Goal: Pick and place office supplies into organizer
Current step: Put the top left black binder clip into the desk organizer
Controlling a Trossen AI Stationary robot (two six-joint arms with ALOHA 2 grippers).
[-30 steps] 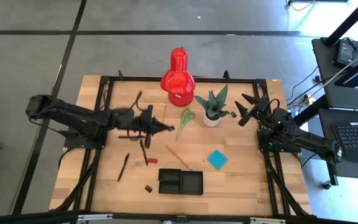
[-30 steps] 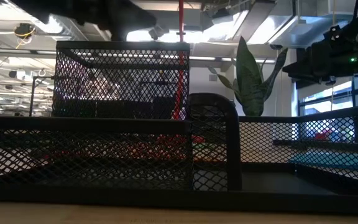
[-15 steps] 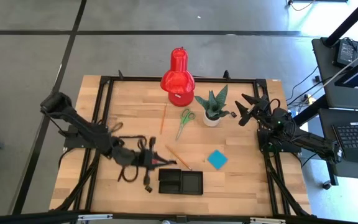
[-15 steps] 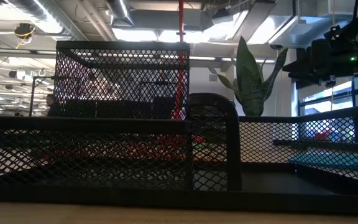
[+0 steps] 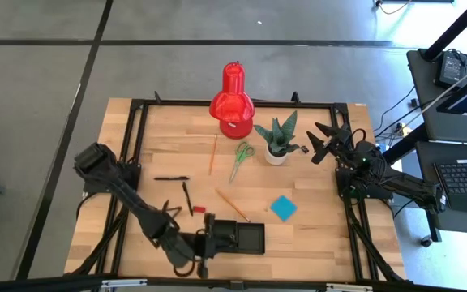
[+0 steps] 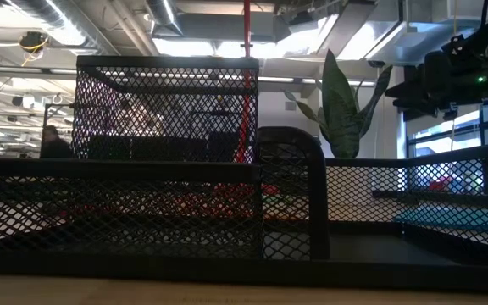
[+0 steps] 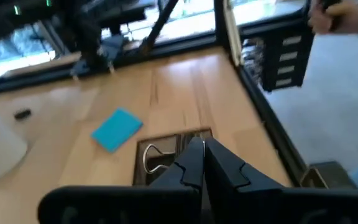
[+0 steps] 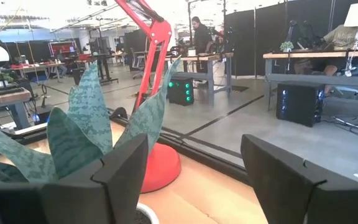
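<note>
Hovering over the left part of the organizer (image 5: pixel 236 237), the left gripper (image 5: pixel 203 243) is seen with fingers pinched shut, apparently holding a binder clip; the right gripper (image 5: pixel 318 143), spread wide, is parked well away.

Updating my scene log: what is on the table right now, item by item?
lamp: 1, red, far edge, middle
plant: 1, green, white pot, right of lamp
scissors: 1, green handles, left of plant
pencils: 2, orange, one left of scissors, one near organizer
pens: 3, black, left of centre
red piece: 1, by the pens
pad: 1, blue, right of centre
organizer: 1, black, near edge
left end effector: shut, over organizer's left end
right end effector: open, beside plant
</note>
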